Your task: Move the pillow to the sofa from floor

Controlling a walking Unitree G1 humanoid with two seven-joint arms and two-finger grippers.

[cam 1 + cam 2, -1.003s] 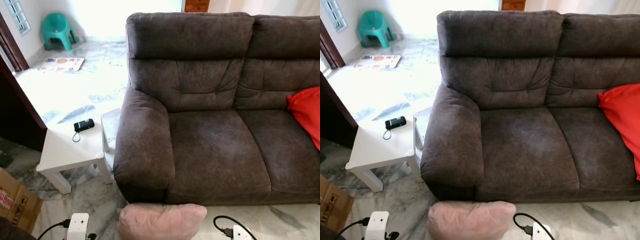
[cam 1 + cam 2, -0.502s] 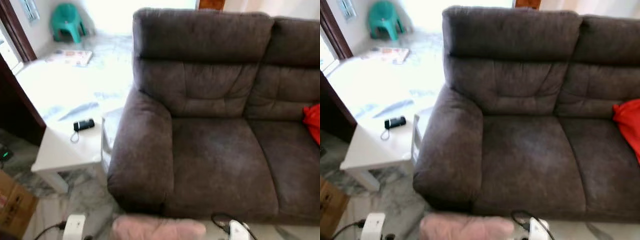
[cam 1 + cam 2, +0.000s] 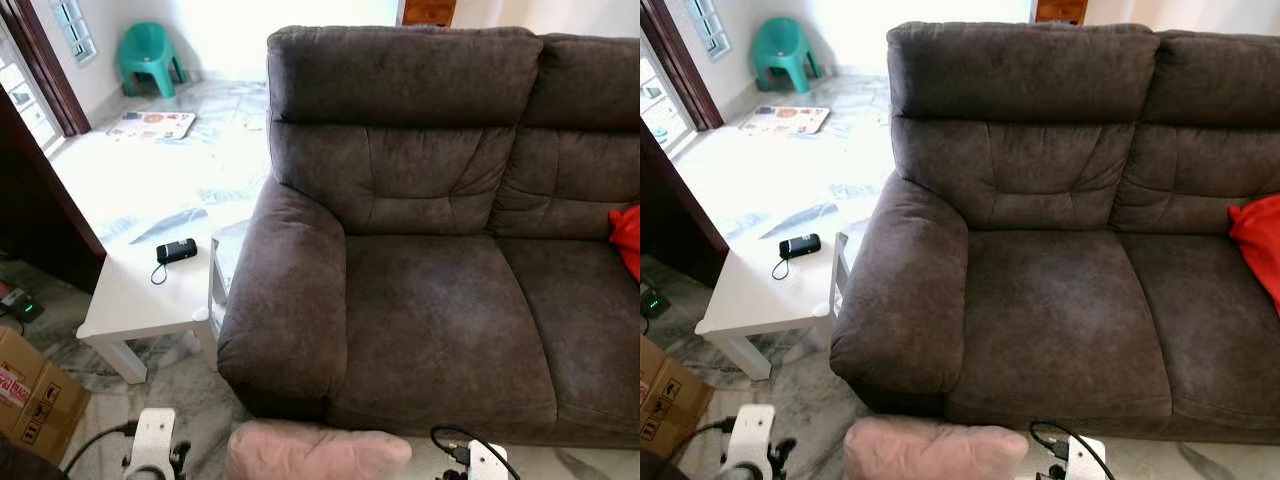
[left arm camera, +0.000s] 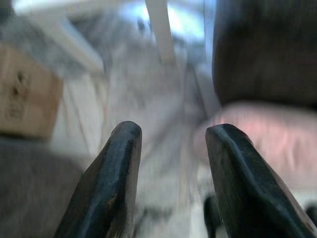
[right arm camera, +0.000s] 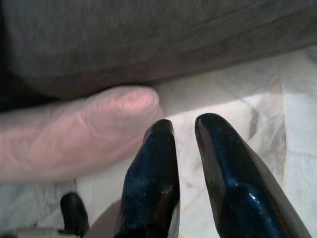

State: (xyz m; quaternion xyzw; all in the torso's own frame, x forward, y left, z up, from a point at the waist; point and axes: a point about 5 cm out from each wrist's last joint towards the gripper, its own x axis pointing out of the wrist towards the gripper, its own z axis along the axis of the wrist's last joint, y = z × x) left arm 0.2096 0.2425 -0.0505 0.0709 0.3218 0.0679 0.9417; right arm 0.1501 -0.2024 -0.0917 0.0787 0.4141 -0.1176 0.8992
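Note:
A pale pink pillow (image 3: 315, 452) sits low in front of the dark brown sofa (image 3: 440, 320), just below its left armrest, between my two white wrists. Whether it rests on the floor or is lifted, I cannot tell. My left gripper (image 4: 173, 136) is open, with bare marble floor between its fingers and the pillow (image 4: 267, 134) just off to one side. On the pillow's other side my right gripper (image 5: 183, 126) has its fingers nearly together and nothing between them, close beside the pillow's rounded end (image 5: 74, 129).
A red cushion (image 3: 628, 235) lies on the sofa's right seat. A white side table (image 3: 130, 305) with a small black device (image 3: 176, 250) stands left of the armrest. A cardboard box (image 3: 30, 395) is at the lower left, a green stool (image 3: 148, 55) far back.
The camera has swung and steadied, so the sofa sits a little differently in the picture. The pillow stays low between my wrists, before the armrest.

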